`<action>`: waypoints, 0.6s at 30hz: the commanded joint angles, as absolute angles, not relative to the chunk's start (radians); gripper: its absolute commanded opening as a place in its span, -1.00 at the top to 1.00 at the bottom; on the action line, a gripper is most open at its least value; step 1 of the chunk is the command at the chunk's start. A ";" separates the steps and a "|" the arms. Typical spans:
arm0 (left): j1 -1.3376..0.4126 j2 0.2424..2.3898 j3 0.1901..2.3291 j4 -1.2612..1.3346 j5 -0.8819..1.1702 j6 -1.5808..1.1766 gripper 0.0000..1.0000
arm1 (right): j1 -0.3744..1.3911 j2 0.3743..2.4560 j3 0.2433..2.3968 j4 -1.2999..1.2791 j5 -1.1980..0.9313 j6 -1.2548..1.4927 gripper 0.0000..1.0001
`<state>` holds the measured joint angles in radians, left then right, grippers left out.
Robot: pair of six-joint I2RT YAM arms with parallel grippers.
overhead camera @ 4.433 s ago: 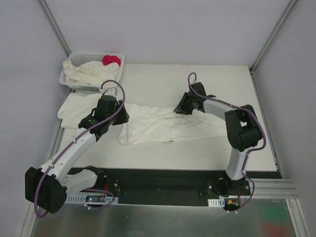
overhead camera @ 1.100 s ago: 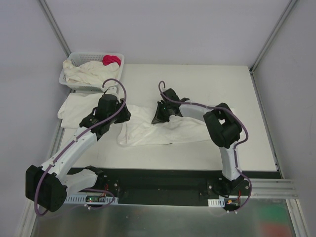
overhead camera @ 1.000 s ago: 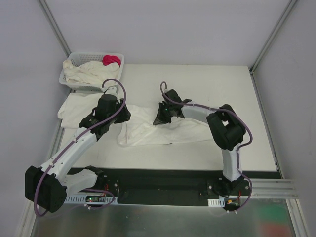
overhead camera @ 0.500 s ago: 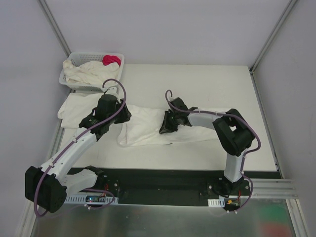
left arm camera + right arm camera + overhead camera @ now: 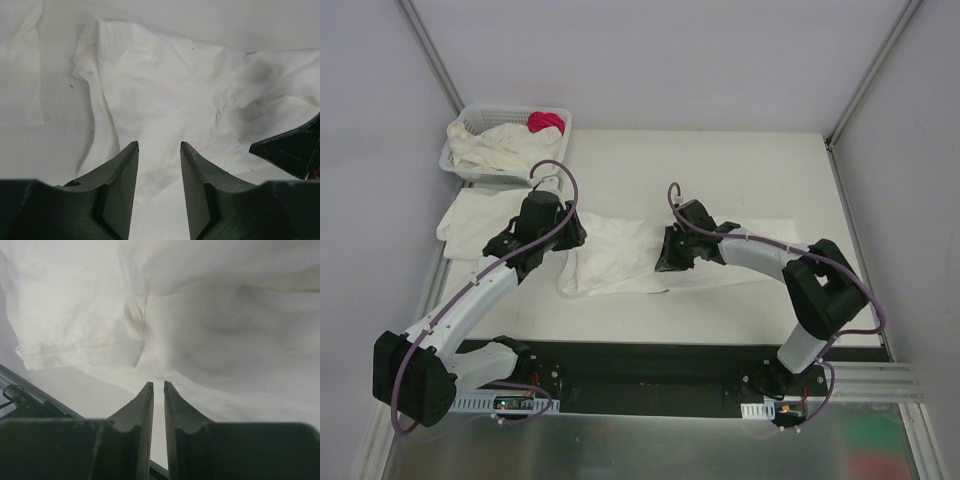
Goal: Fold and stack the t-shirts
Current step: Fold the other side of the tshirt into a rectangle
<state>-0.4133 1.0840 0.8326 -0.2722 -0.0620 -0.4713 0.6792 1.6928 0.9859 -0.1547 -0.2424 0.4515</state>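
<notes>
Basket (image 5: 477,117) at far left, cream t-shirts (image 5: 496,146), pink cloth (image 5: 546,122) inside

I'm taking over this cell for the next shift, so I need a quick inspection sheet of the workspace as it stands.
Surface: white table, no spills seen.
Job's things: middle t-shirt spread and rumpled; left t-shirt lying flat; basket t-shirts heaped.
Clutter: pink-red cloth in the basket.
Grippers: left claw open above the middle t-shirt; right claw barely parted, holding nothing.
Cables: left purple cable and right purple cable loop off the wrists.
Surroundings: grey walls, metal post.
</notes>
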 commanded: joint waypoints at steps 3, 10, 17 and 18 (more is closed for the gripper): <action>-0.428 1.095 0.818 -0.253 -0.066 -0.472 0.24 | 0.676 1.676 1.101 -0.173 -0.182 0.396 0.65; -0.448 1.115 0.813 -0.252 -0.072 -0.485 0.25 | 0.687 1.830 1.193 -0.130 -0.235 0.419 0.67; -0.456 1.134 0.811 -0.249 -0.078 -0.506 0.26 | 0.713 1.849 1.145 -0.117 -0.275 0.440 0.66; -0.456 1.135 0.815 -0.249 -0.081 -0.506 0.26 | 0.716 1.844 1.128 -0.109 -0.273 0.445 0.66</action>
